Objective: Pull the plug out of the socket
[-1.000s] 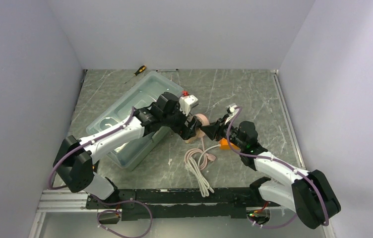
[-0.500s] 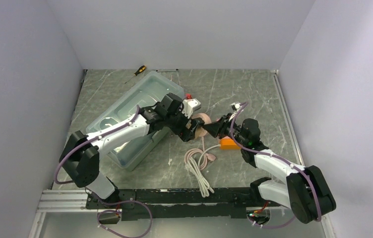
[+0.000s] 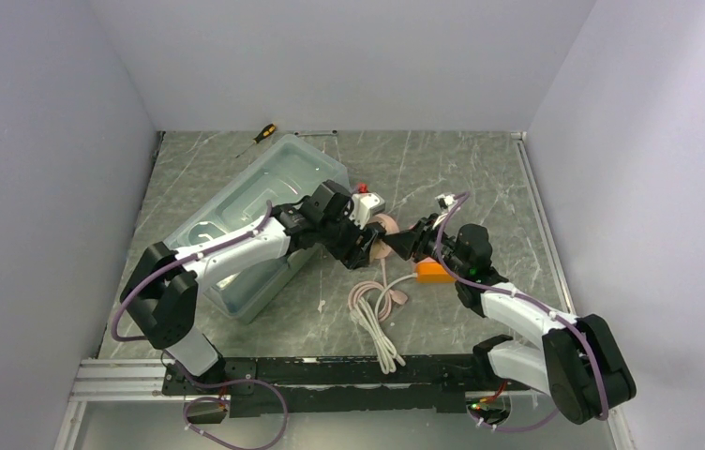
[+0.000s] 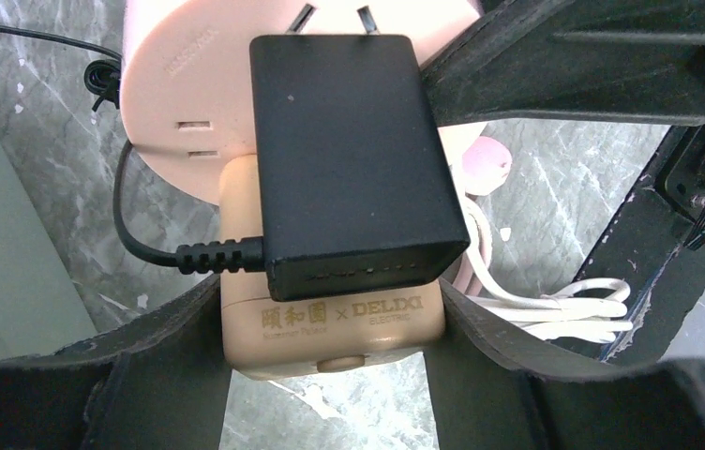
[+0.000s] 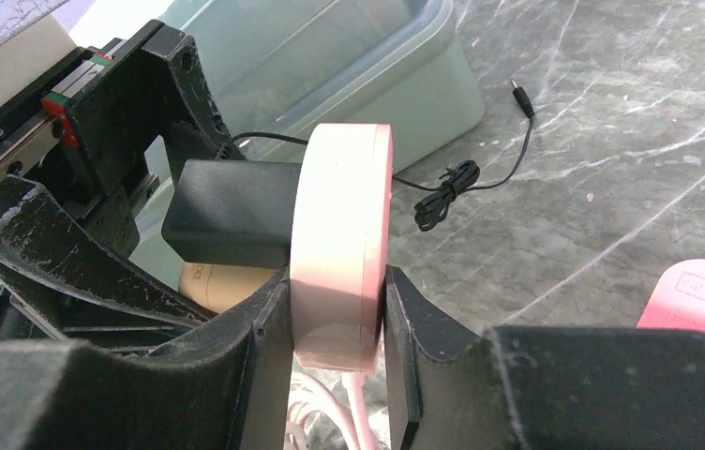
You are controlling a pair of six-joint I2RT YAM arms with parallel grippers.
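1. Grey marble bench (image 3: 480,178) under pale walls; above it the left claw (image 4: 330,289) is pressed onto a beige block (image 4: 330,328), with the black plug (image 4: 349,150) lying on that block.
2. Facing it, the right claw (image 5: 335,309) pinches the pink socket (image 5: 341,225) by its rim, upright on edge, near the bench's middle.
3. We see two empty socket slots by the plug's far end; it sits flush, so we judge it still in.
4. Risks: our left claw grips the block, not the plug, so a pull may slip; the plug's thin lead (image 5: 452,178) could snag on the bin (image 3: 236,202); the socket may twist in its narrow pinch.
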